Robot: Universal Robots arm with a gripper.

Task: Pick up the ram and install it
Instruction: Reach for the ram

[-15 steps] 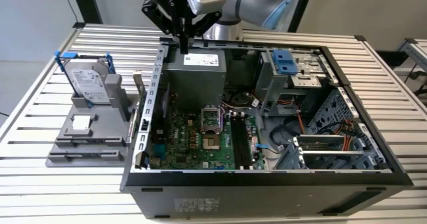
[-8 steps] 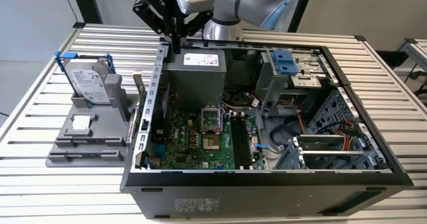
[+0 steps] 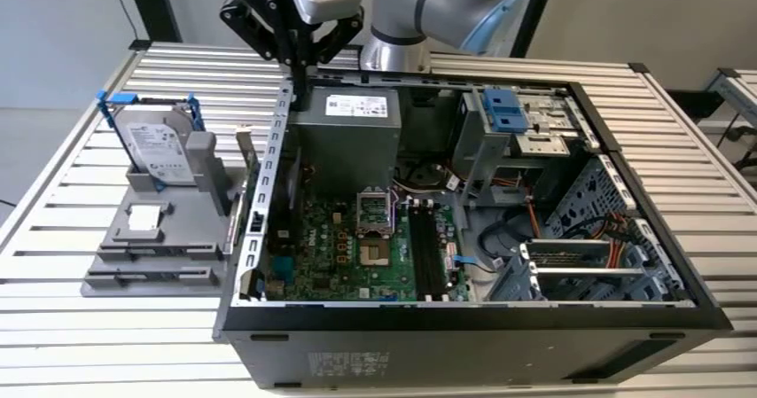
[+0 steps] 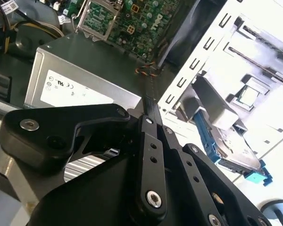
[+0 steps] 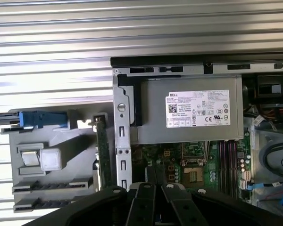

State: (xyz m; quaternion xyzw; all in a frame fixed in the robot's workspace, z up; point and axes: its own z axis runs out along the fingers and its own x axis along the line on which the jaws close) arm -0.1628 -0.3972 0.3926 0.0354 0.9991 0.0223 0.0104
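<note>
Your gripper [image 3: 300,88] hung pinched shut and empty over the case [image 3: 473,327] edge, ram [image 3: 244,154] standing in the gray holder [image 3: 154,230] at its 7 o'clock in the exterior view.

In the exterior view the arm [image 3: 444,8] is cut off by the top edge, and the lower end of the ram [image 3: 245,154] is hidden between the grey holder [image 3: 154,238] and the computer case [image 3: 473,331]. In the first wrist view the gripper [image 5: 152,179] is cut by the picture's edge, and part of the motherboard [image 5: 198,165] is covered by it. In the second wrist view the hard drive [image 4: 233,153] is partly hidden.
</note>
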